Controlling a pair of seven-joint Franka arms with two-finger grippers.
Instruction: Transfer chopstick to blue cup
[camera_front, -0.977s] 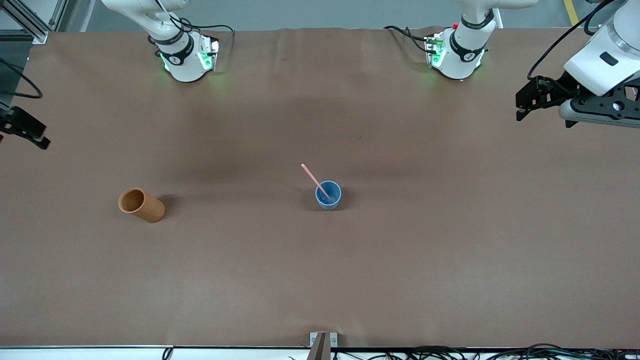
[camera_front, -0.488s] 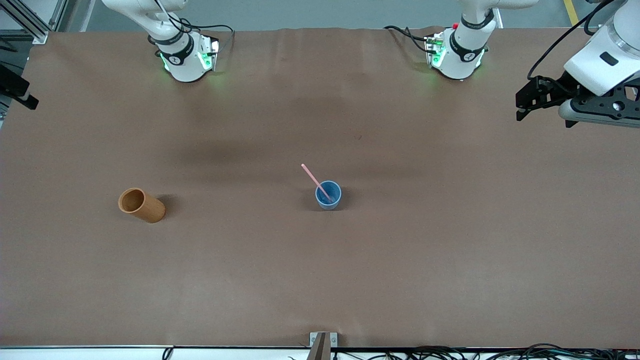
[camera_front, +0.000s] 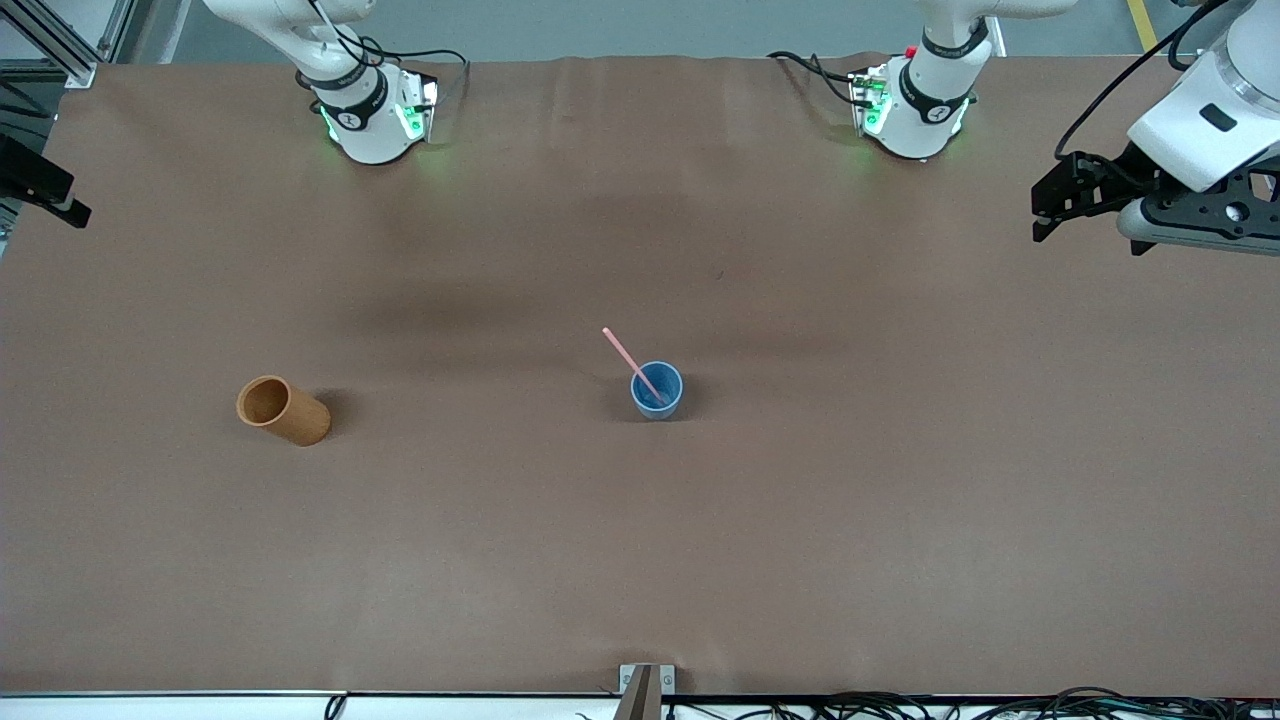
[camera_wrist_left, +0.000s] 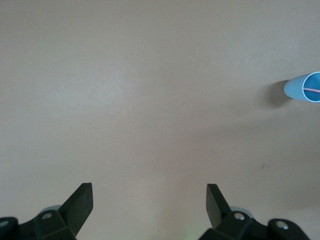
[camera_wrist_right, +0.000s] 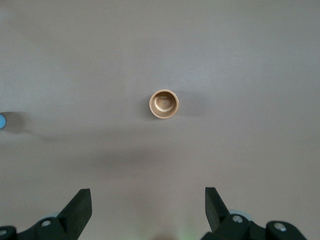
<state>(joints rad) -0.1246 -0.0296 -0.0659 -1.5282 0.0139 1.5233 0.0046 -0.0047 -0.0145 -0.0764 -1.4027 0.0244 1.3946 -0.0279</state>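
Observation:
The pale pink chopstick (camera_front: 628, 357) stands tilted in the small blue cup (camera_front: 657, 390) near the middle of the table, its top leaning toward the right arm's end. In the left wrist view the cup (camera_wrist_left: 304, 87) shows with the stick (camera_wrist_left: 312, 89) inside. My left gripper (camera_front: 1045, 207) is open and empty, held high over the left arm's end of the table. My right gripper (camera_front: 45, 192) is open and empty, high at the right arm's end. In the wrist views both grippers (camera_wrist_left: 149, 192) (camera_wrist_right: 148, 197) have wide-apart jaws.
An empty orange-brown cup (camera_front: 283, 410) stands toward the right arm's end, level with the blue cup; it also shows in the right wrist view (camera_wrist_right: 163, 104). A metal bracket (camera_front: 645, 683) sits at the table's near edge. Brown paper (camera_front: 640, 550) covers the table.
My right gripper rose from lower at the table's edge to farther up, then settled slightly lower. The left arm, cups and chopstick have not moved.

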